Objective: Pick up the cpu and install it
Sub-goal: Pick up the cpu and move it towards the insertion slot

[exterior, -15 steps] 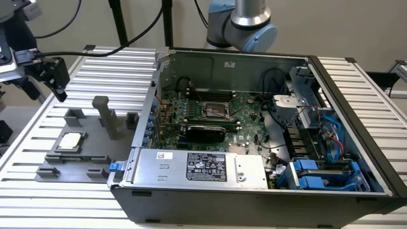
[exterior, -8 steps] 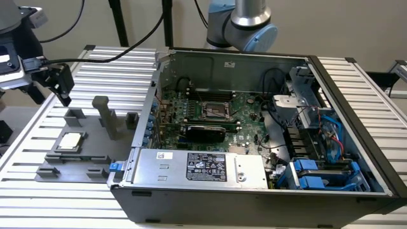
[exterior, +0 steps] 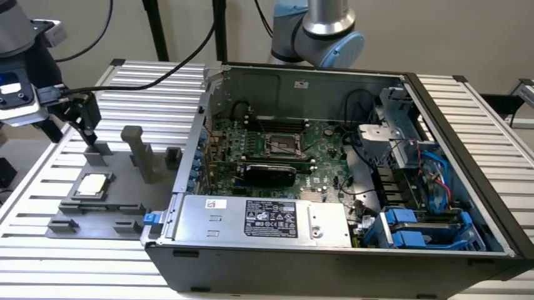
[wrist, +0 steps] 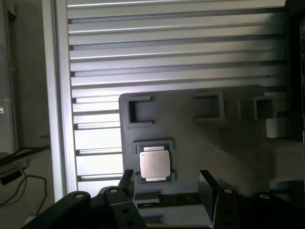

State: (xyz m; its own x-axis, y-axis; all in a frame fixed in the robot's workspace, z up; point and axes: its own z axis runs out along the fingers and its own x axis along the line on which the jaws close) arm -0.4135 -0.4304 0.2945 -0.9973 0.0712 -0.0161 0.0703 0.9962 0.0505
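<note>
1. Approach for the pick-up, I judge: the tool, fingers spread and empty, hovers near the cpu, which lies in its grey tray on the table.
2. A grip calls for centring, with the fingers straddling the chip's edges.

I counted one cpu, one grey holder tray, one open computer case, one green motherboard, one socket, and one power supply.

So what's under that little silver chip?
The cpu sits in a pocket of the grey holder tray, which lies on the slatted metal table. The pocket's floor beneath it is hidden.
</note>
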